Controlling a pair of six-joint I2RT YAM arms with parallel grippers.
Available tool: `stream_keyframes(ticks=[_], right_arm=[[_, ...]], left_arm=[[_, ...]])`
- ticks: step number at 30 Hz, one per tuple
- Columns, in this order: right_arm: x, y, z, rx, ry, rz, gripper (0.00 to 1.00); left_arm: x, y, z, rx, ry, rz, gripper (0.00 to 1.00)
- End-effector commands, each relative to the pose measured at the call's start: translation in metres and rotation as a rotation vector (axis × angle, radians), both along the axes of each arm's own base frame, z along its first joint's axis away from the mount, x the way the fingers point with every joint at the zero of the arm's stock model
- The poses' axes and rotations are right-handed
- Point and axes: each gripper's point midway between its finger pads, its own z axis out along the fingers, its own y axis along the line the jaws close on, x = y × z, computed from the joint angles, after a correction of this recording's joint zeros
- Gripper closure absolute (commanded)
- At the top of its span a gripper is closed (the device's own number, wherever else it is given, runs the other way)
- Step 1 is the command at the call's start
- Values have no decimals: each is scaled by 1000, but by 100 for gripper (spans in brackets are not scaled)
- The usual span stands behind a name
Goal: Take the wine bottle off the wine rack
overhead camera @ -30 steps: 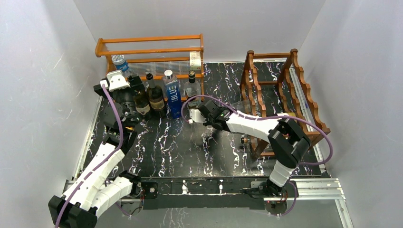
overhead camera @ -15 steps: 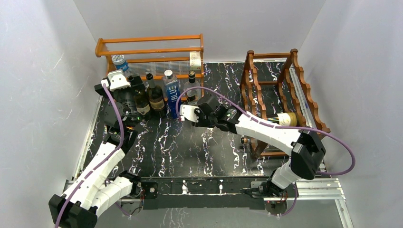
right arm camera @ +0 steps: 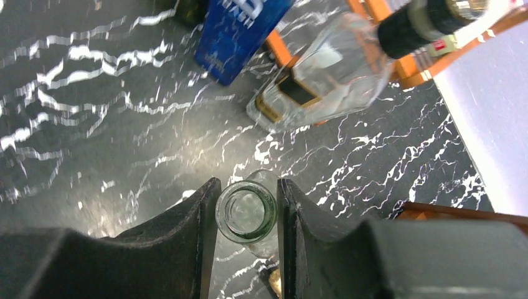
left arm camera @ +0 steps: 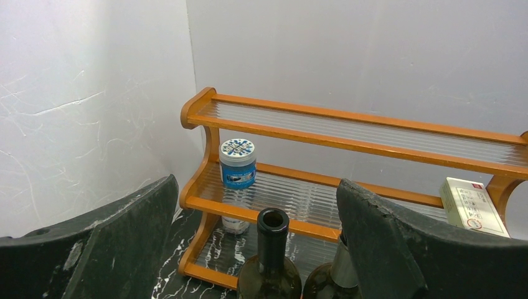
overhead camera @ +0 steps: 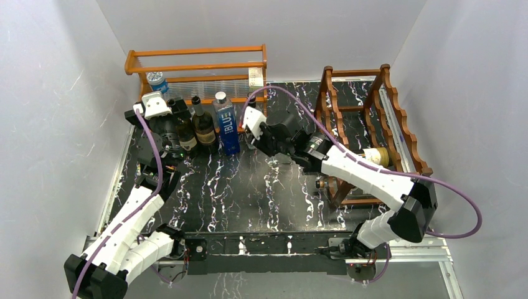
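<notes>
While the right arm reaches from the near right corner across a black marbled table (overhead camera: 249,193), the right gripper (right arm camera: 248,199) is clenched on the neck of a wine bottle (right arm camera: 246,215). The wrist camera looks straight down into the bottle's open glass mouth, which sits pinched between the two dark fingers. Whether its base touches the table cannot be told. The wine bottle is over the middle back of the table, just beside a blue bottle (right arm camera: 240,28) and a clear bottle (right arm camera: 324,75) with a black cap. It is well apart from the wine rack (overhead camera: 355,73), a dark reddish-brown frame at the right. A second bottle (overhead camera: 377,156) lies on its side on that rack.

At the back left, the left gripper (left arm camera: 255,187) is released, its fingers spread wide on either side of a dark bottle (left arm camera: 273,233) without touching it. Behind stands an orange wooden shelf (left arm camera: 348,134) holding a blue-lidded jar (left arm camera: 237,163) and a small box (left arm camera: 470,202).
</notes>
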Motion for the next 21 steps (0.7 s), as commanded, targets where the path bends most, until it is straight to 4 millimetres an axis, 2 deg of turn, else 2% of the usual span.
stream_keyframes(ticks=[1, 8, 16, 21], right_arm=[[32, 2, 97, 373, -82, -171, 100], [62, -9, 116, 548, -54, -223, 100], [89, -23, 111, 593, -29, -308, 100], [102, -22, 110, 629, -35, -305, 100]], left_arm=[[-2, -2, 13, -24, -48, -15, 2], [-4, -1, 14, -24, -53, -13, 2], [-6, 1, 17, -24, -63, -7, 2], [-7, 1, 17, -23, -65, -9, 2]])
